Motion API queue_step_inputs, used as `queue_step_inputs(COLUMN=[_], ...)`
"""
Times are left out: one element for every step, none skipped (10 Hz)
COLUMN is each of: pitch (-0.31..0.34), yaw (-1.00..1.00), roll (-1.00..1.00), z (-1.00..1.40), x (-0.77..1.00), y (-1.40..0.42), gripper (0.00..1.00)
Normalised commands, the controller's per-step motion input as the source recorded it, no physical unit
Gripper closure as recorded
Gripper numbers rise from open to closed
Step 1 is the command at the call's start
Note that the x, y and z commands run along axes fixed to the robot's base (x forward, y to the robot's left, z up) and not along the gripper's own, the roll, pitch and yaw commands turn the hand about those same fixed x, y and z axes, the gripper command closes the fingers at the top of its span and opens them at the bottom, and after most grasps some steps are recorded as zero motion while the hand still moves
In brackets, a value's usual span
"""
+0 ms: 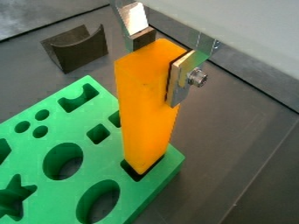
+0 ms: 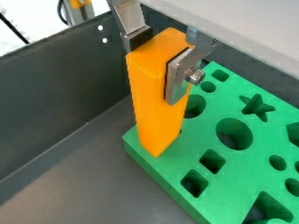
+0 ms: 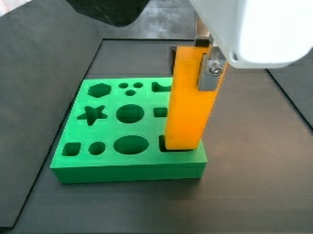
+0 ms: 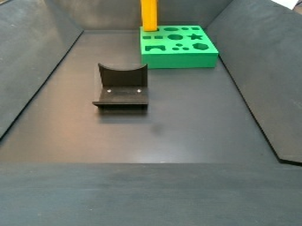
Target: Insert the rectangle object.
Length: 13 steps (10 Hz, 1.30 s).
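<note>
Standing nearest in a side view, left of centre, was the dark grey holder (image 4: 120, 88) on the bench (image 4: 165, 150). Farther back, at the frame's top, lay the green board (image 4: 179, 46). The rectangle object (image 3: 188, 96) stood upright in the board's corner slot, at the frame's top centre. The gripper (image 1: 166, 54) held it, fingers (image 1: 184, 77) clamped narrow on its upper faces.

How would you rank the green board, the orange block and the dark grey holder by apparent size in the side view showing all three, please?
1. Green board and dark grey holder: alike; the holder sits nearer.
2. Orange block, partly cropped, its hand out of frame.
</note>
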Motion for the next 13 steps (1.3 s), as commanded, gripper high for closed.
queue_step_inputs(pitch=[0.021,0.026,0.007,0.000,0.000,-0.014,-0.024,-0.030,-0.007,0.000,0.043,0.043,0.106], yaw=[-0.08,-0.10,-0.09,-0.09,-0.01,0.00,0.00,0.00,0.05,0.02,0.00,0.00,0.00], roll=[-0.05,-0.12,-0.16,-0.15,-0.17,-0.21,-0.06,-0.16,-0.17,-0.20,-0.16,-0.13,-0.14], z=[-0.28,-0.19,-0.13,-0.07,-0.04,0.00,-0.09,-0.10,-0.17,-0.20,-0.34,-0.37,-0.39], x=[-0.03,0.00,0.00,-0.06,-0.11,-0.20,-0.28,-0.29,-0.18,-0.09,0.08,0.12,0.25], y=[0.00,0.00,-0.03,0.00,0.00,0.00,0.05,0.18,0.11,0.00,-0.13,-0.17,-0.16], gripper=[1.00,1.00,1.00,1.00,1.00,1.00,1.00,1.00,1.00,1.00,1.00,1.00,1.00])
